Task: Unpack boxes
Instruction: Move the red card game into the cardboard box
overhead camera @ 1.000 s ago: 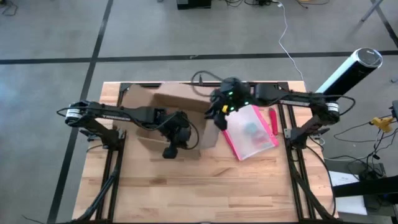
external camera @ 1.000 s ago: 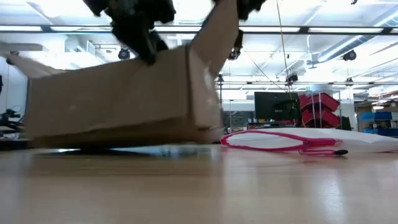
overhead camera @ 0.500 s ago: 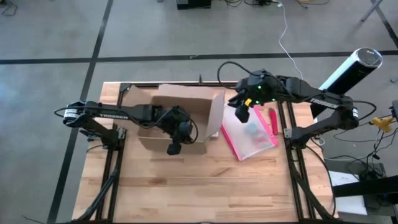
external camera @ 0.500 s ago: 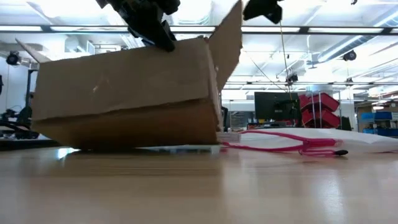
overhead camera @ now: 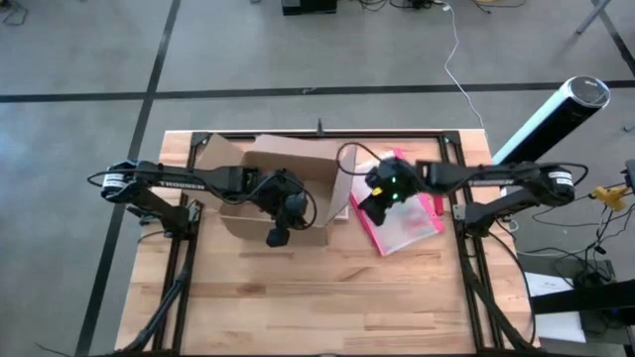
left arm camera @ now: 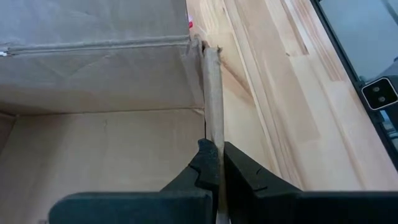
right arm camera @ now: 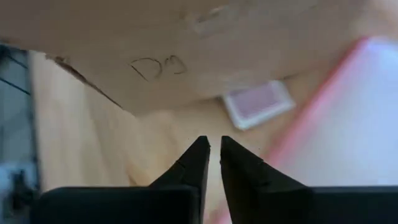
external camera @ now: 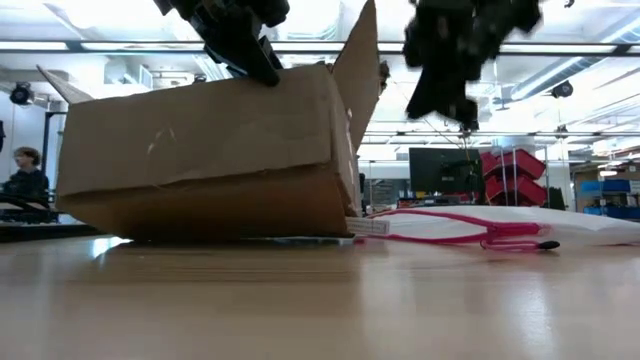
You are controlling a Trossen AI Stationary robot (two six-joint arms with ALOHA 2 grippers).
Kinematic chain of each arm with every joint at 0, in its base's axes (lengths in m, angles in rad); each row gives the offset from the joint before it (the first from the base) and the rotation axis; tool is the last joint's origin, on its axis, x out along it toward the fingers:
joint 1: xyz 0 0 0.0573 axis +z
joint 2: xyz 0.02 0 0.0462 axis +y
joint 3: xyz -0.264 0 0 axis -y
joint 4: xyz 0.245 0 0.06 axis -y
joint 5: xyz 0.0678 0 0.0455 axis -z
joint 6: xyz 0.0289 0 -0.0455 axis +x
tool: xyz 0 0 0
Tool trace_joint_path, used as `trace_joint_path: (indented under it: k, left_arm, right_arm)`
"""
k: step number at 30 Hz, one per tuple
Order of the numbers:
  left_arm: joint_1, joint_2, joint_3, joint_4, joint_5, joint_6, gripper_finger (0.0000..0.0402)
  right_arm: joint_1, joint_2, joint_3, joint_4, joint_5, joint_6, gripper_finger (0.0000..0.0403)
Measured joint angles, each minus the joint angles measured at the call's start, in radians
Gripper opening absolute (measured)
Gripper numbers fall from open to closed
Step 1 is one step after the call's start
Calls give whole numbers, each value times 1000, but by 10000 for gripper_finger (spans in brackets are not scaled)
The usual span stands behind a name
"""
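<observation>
Setting: robotics lab or workshop — open hall with grey concrete floor [overhead camera: 298,59] marked by dark lines. Ceiling strip lights [external camera: 560,47], monitor [external camera: 437,170], red storage bins [external camera: 512,170] — seated person [external camera: 25,178] behind.

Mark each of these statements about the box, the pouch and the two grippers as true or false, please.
1. The left gripper is shut on a wall of the cardboard box. True.
2. The box rests flat on the table. False: in the low view it is tilted, one bottom edge lifted.
3. The right gripper holds the pink-edged pouch. False: it hangs above the pouch, holding nothing.
4. The pouch lies inside the box. False: it lies on the table beside the box.
5. The box flaps are open. True.
</observation>
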Motion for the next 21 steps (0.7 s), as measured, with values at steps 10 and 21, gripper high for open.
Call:
trace_joint_path:
  k: [10, 21]
  left_arm:
    - [0, 0, 0, 3, 1, -10, 0]
    - [0, -31, 0, 13, 21, -12, 0]
  right_arm:
    - [35, 98, -309, 410, 122, 263, 1]
    - [35, 298, -299, 605, 177, 290, 0]
